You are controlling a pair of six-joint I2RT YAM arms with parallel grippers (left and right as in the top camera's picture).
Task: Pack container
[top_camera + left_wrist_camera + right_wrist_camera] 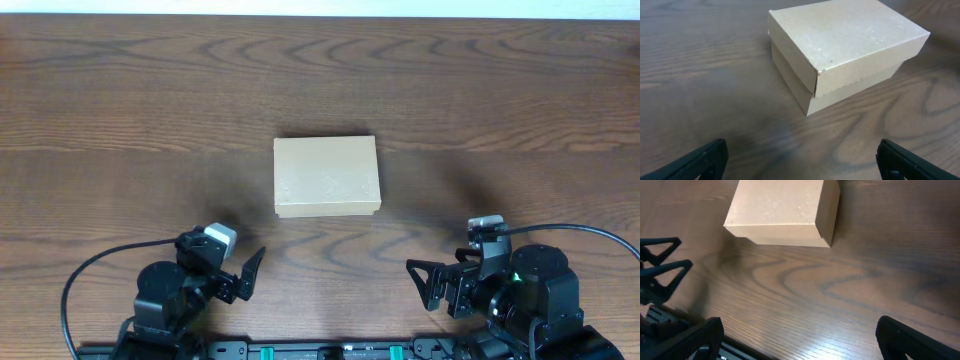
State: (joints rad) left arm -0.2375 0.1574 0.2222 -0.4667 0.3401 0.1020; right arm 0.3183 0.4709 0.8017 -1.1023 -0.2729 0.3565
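Now my left hand (243,278) and right hand (432,285) sit spread wide, holding nothing; the closed container (327,176) lies at twelve o'clock, well apart from both, open counter (120,120) along every edge.

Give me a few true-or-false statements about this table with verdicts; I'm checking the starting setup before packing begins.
1. The container sits flat with its lid shut. True.
2. The left hand is clamped on the container. False: it is open, holds nothing and is apart from the box, nearer the robot's edge.
3. The right hand is open and empty. True.
4. The container lies at the far edge of the table. False: it sits near the middle, ahead of and between the two hands.
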